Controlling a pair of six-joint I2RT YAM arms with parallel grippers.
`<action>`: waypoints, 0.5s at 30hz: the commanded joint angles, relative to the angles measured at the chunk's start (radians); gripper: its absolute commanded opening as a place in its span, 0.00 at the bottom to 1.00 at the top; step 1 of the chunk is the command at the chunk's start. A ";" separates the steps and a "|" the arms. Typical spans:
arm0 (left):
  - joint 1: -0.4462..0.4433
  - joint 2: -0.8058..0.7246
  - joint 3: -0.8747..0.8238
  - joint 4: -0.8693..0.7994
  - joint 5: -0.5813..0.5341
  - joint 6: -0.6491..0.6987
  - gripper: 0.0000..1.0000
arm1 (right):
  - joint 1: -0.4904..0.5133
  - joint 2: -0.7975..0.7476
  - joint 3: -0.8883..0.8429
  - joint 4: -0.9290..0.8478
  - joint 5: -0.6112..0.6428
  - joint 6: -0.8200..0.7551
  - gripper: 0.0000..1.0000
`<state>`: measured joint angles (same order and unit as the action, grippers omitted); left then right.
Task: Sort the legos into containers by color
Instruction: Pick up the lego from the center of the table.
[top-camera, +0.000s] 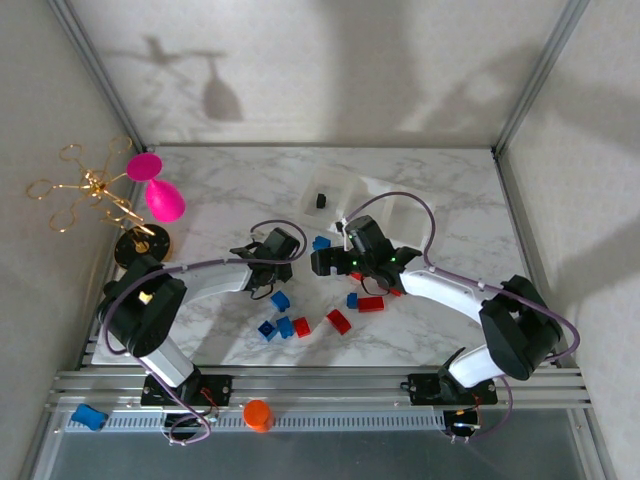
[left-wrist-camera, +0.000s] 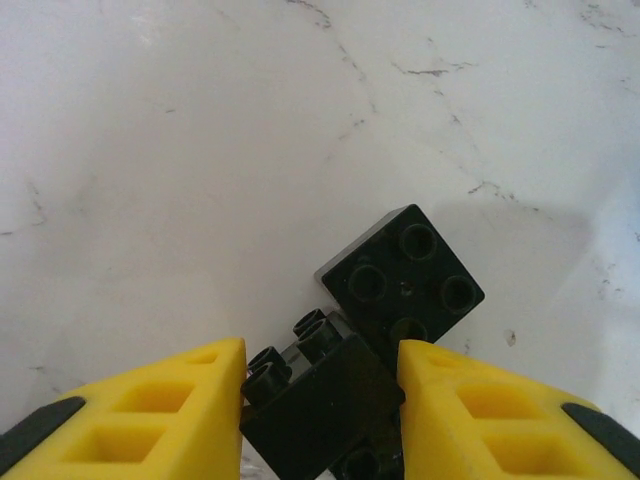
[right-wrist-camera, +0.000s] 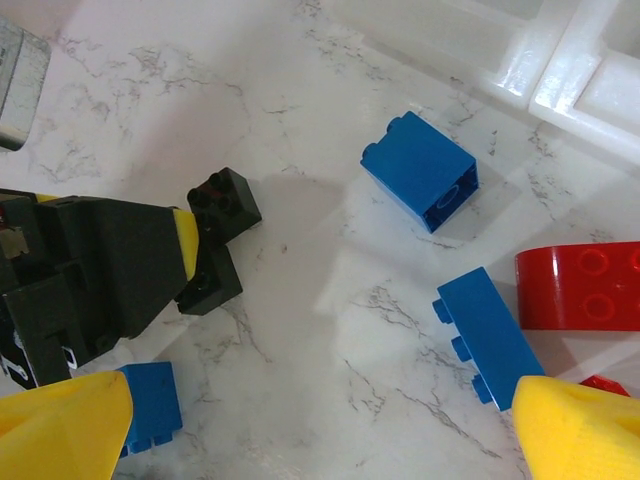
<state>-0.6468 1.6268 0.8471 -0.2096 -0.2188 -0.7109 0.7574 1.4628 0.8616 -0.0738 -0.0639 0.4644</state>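
— Marble-patterned white tabletop is seen, boxed in by pale walls and metal posts. Which step is judged to be in hand?

— A pick-up. A black brick is being clamped on both sides by the yellow fingers of the left gripper, near the middle of the tabletop. It appears not yet to be lifted.

— What is found around it?

— A second black brick, square with four studs, lies just past the fingertips. Whether it touches the first one cannot be told. To the right, the right gripper is held over the loose pieces with its fingers spread wide and nothing between them. Below it a blue block, an oblong blue brick and a red brick are seen. Other blue bricks and other red bricks are scattered nearer the arm bases.

— And the containers?

— The white tray is set on the far side, right of the middle. One sorted black brick lies in its left compartment. The other compartments appear empty.

— What is called for next?

— Probably a straight lift, so that the neighbouring black brick is not dragged along. The held brick would then be carried far and slightly right, and released over the left compartment.

— What is seen further out?

— A gold wire stand and a pink goblet are placed at the far left. An orange knob and a stray blue brick are left by the rail at the near edge.
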 joint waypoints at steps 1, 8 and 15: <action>-0.007 -0.063 0.015 -0.041 -0.053 0.007 0.40 | 0.004 -0.045 0.030 -0.028 0.048 -0.006 0.99; -0.007 -0.122 0.062 -0.063 -0.052 0.020 0.39 | -0.044 -0.078 0.027 -0.037 0.010 -0.002 0.99; -0.006 -0.027 0.253 -0.059 -0.028 0.074 0.37 | -0.130 -0.090 0.046 -0.026 -0.009 0.004 0.99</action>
<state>-0.6468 1.5505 1.0138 -0.2642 -0.2401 -0.6785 0.6567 1.3964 0.8665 -0.0944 -0.0624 0.4614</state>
